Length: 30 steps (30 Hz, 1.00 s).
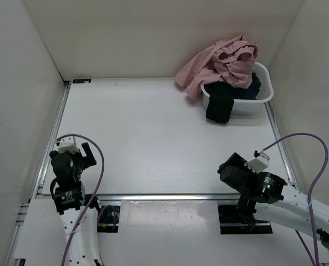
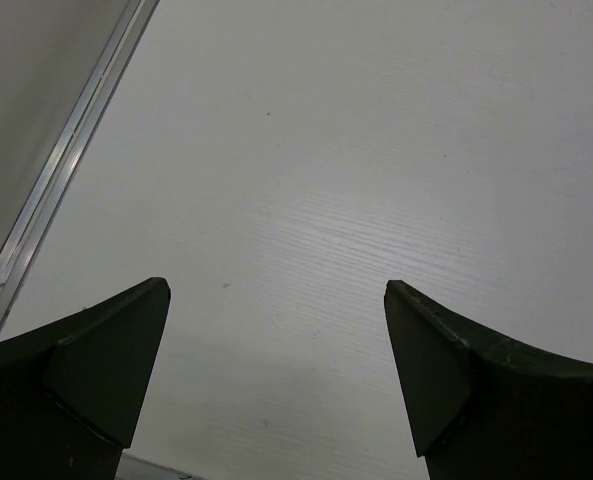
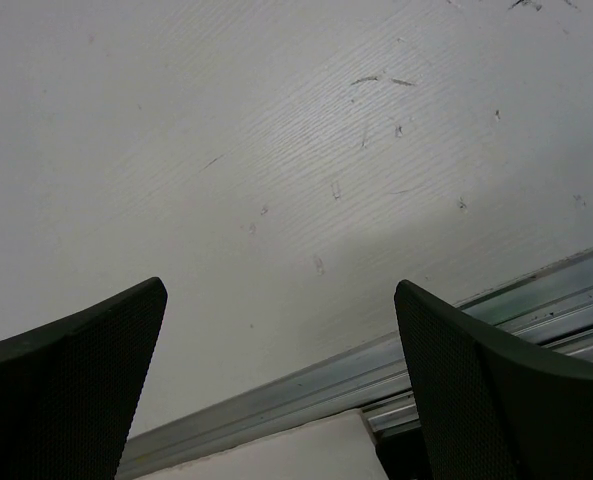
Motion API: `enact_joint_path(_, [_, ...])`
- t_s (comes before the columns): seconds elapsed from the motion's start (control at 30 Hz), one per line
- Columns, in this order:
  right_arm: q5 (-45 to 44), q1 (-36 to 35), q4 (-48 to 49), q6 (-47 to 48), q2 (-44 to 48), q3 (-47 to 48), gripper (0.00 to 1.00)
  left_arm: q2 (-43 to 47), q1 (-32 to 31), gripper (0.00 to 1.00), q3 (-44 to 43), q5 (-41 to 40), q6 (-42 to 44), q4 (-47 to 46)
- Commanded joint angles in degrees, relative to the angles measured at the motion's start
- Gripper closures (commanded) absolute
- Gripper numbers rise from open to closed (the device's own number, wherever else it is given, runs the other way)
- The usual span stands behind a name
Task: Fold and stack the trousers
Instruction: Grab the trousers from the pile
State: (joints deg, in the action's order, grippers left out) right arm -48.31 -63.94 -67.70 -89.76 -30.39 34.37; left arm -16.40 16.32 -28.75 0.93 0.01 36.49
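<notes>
We see trousers [image 1: 222,62] heaped over tub [image 1: 267,91], far right on tabletop [image 1: 153,127]. Left claw [image 2: 276,288] spread apart, right claw [image 3: 281,288] spread apart, both well apart from trousers.

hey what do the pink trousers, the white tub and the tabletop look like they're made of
Trousers: soft matte cloth, maybe a cotton knit; they slump in loose folds. Tub: likely moulded plastic, smooth white with a rounded rim. Tabletop: white matte board, probably laminate; the wrist views show a faint linear grain and small scuffs.
</notes>
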Motion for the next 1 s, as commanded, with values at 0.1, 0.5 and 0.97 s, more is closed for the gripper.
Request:
enact_joint_path(0.1, [-5.11,-0.39,-0.78,10.97,-4.49,7.80,0.01,-1.26,-0.14,0.00,-3.40,5.12,-0.01,0.25])
enact_joint_path(0.5, [-31.27,0.13,64.30,111.07,-18.38,40.93,0.01,-17.33,-4.71,0.00,-18.44,25.31,-0.01,0.86])
enact_joint_path(0.97, [-3.55,21.06,24.34,110.90,-66.63,98.08,0.01,-32.73,-7.18,0.00,-26.44,28.43,-0.01,-0.19])
